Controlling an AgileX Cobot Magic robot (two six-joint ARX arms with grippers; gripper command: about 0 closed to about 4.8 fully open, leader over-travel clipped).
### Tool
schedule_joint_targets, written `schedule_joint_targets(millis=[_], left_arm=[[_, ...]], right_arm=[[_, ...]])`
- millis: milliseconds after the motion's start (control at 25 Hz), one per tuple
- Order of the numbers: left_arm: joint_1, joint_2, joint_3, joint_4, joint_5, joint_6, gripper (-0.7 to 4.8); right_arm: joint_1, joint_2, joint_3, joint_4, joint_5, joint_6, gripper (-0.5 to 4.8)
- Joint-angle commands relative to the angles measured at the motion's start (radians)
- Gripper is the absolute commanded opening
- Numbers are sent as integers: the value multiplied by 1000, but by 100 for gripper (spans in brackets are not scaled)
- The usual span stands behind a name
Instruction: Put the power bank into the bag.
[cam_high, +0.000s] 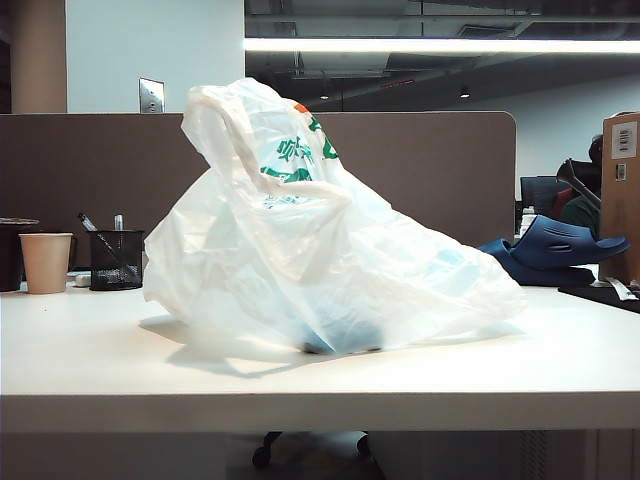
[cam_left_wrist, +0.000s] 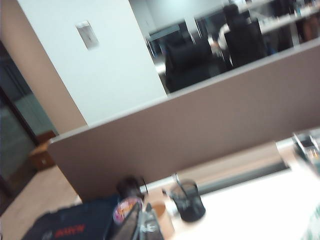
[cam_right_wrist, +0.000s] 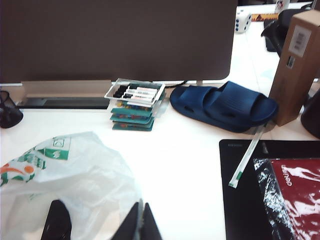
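A: White, thin plastic: is that the bag (cam_high: 320, 240)?

B: Yes. It sits crumpled in the middle of the pale table (cam_high: 300, 385), handles standing up, green print near the top. A dark shape shows through its base in the exterior view. From the right wrist view, a black object stands in front of the bag.

A: Where are the arms?

B: Neither appears in the exterior view. The right gripper (cam_right_wrist: 140, 222) hangs high above the table, fingers pressed together, holding nothing. The left gripper (cam_left_wrist: 137, 224) points toward the table's far left edge, fingers also together and empty.

A: Other containers?

B: A black mesh pen cup (cam_high: 116, 259) holds pens, beside a paper cup (cam_high: 46, 262) whose contents I cannot tell. A clear tray (cam_right_wrist: 135, 93) carries markers atop stacked teal boxes (cam_right_wrist: 135, 116). A dark blue clog (cam_right_wrist: 225, 106) lies near a tall cardboard box (cam_right_wrist: 295, 65).
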Motion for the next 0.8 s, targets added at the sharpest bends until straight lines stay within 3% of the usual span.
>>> schedule_joint_targets(millis=[40, 399, 799], left_arm=[[2, -23, 2, -92, -10, -51, -7], [2, -90, 2, -111, -71, -35, -7], [2, -119, 2, -114, -71, -21, -7]], right_arm=[[29, -27, -32, 7, 0, -6, -5], [86, -109, -136, 6, -1, -18, -6], [90, -153, -176, 6, -8, -28, -6]])
